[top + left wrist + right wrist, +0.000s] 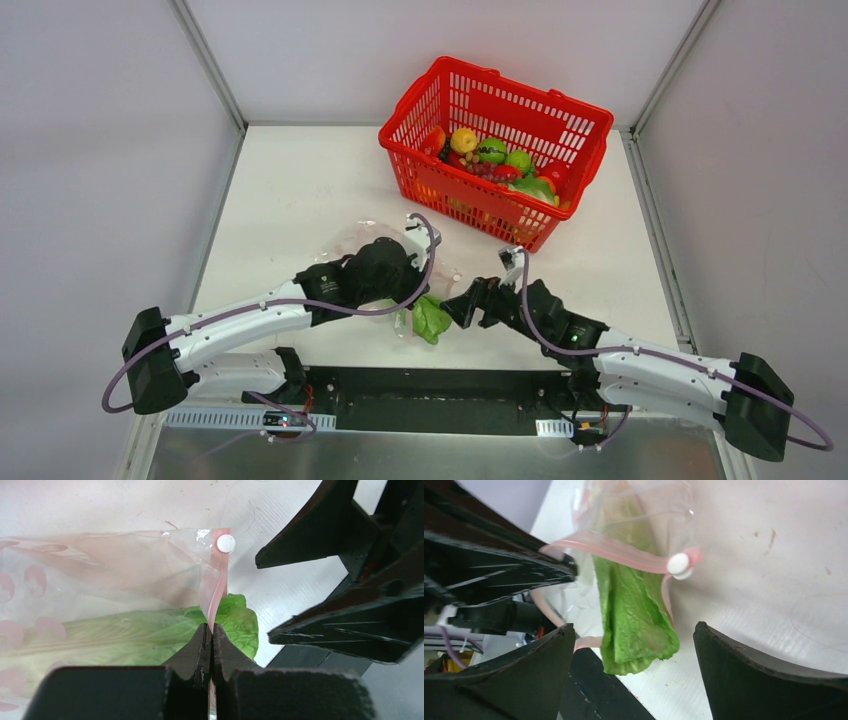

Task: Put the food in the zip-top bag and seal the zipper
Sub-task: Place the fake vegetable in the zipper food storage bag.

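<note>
Cabbage [634, 615], a long toy leaf with a crinkled, veined green tip and a paler stalk, lies partly inside the zip-top bag [100, 565]. We see its green end protruding from the mouth onto the white worktop [300, 180], near the front edge between the two arms. The bag is thin, clear, crumpled film printed with faint pink spots. Its zipper [218, 590] is a narrow pink-red strip carrying a small white round button [226, 543]. In the right wrist view the two halves of the strip bow apart around the leaf, so the mouth stands unsealed.

The left claw [210, 640] has its dark jaws pressed together on the zipper, pinching it just above the leaf tip with that edge lifted. The left arm reaches forward and inward, its wrist bent over the bag. The right claw [634, 626] is spread wide, its curved black jaws on either side of the leaf tip, gripping nothing. The right arm stretches leftward, low over the worktop, facing the left claw.

Well behind, a red latticed plastic basket [560, 100] holds other toy produce, among it a yellow fruit [463, 139] and a round red fruit [553, 172].
</note>
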`<action>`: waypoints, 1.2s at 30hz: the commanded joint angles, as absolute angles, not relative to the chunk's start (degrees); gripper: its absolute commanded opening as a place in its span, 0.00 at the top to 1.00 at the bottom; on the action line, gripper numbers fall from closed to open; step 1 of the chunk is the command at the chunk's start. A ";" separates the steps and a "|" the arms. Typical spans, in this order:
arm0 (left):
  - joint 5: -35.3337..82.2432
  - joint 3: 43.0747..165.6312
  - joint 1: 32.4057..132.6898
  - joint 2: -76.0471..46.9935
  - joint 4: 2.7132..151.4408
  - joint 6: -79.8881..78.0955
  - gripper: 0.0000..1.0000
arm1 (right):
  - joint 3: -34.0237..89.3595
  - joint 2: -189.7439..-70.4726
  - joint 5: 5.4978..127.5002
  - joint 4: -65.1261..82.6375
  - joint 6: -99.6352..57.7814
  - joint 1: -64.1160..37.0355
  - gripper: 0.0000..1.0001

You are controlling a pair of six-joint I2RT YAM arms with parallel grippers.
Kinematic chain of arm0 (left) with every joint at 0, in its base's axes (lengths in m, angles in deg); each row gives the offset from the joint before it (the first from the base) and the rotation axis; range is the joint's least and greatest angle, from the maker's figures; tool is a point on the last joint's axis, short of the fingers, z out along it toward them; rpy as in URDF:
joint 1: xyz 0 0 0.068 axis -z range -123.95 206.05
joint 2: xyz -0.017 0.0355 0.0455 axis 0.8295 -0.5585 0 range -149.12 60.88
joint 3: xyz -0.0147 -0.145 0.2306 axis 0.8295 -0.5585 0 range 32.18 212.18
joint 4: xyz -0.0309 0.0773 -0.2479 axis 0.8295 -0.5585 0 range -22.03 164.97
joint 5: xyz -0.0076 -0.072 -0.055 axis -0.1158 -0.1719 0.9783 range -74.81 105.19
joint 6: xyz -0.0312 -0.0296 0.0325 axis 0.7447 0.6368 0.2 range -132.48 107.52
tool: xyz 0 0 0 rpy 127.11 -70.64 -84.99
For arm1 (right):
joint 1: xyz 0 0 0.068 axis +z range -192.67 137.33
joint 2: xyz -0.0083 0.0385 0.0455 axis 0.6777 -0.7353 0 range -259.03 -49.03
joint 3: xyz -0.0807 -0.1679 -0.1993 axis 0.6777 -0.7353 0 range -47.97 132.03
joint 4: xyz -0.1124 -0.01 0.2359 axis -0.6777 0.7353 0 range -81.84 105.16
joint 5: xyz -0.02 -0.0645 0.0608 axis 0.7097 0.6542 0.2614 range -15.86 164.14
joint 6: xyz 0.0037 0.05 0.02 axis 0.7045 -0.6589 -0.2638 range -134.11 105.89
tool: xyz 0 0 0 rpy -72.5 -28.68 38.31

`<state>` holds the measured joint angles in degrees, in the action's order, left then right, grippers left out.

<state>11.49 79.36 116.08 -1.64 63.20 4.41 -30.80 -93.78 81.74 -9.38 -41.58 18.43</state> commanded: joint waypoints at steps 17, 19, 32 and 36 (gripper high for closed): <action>10.77 80.68 116.34 -3.94 65.30 5.94 1.00 | -28.36 -117.08 75.81 -26.35 -56.32 18.53 0.17; 10.87 80.59 116.37 -3.90 65.60 6.06 1.00 | -29.20 -116.38 76.39 -27.07 -57.03 18.66 0.27; 10.79 81.16 116.36 -5.28 65.96 6.97 1.00 | -28.33 -122.34 76.10 -31.38 -56.28 20.77 0.53; 10.74 80.86 116.34 -5.60 66.53 7.59 1.00 | -27.13 -123.92 77.29 -33.80 -55.18 22.66 0.70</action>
<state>11.49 79.38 116.08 -5.47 63.99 5.83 -29.90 -122.98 76.45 -27.22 -56.55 21.01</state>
